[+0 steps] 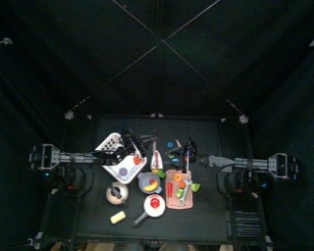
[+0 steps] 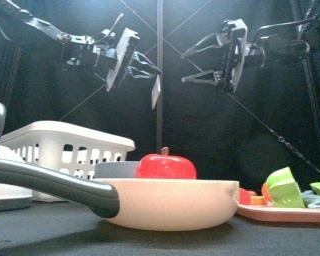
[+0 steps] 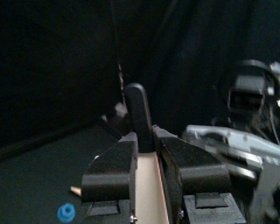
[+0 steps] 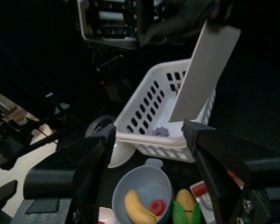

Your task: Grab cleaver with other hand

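Note:
My left gripper point(image 2: 133, 58) is shut on the cleaver point(image 2: 156, 92) and holds it high above the table, with the blade hanging down. In the left wrist view the jaws point(image 3: 149, 156) clamp the cleaver point(image 3: 137, 109), seen edge-on. My right gripper point(image 2: 194, 62) is open and level with it, a little to its right and apart from it. In the right wrist view the open jaws point(image 4: 149, 144) face the pale blade point(image 4: 203, 72), which hangs from the left gripper point(image 4: 166, 19). In the top view both grippers point(image 1: 136, 149) point(image 1: 186, 155) are close together over the table's middle.
A white basket point(image 2: 63, 146) stands at the back left. A red apple point(image 2: 164, 165) lies in a cream pan point(image 2: 163, 205) with a dark handle at the front. Green vegetables point(image 2: 288, 187) lie on a board at the right. A bowl with a banana point(image 4: 143, 194) stands below.

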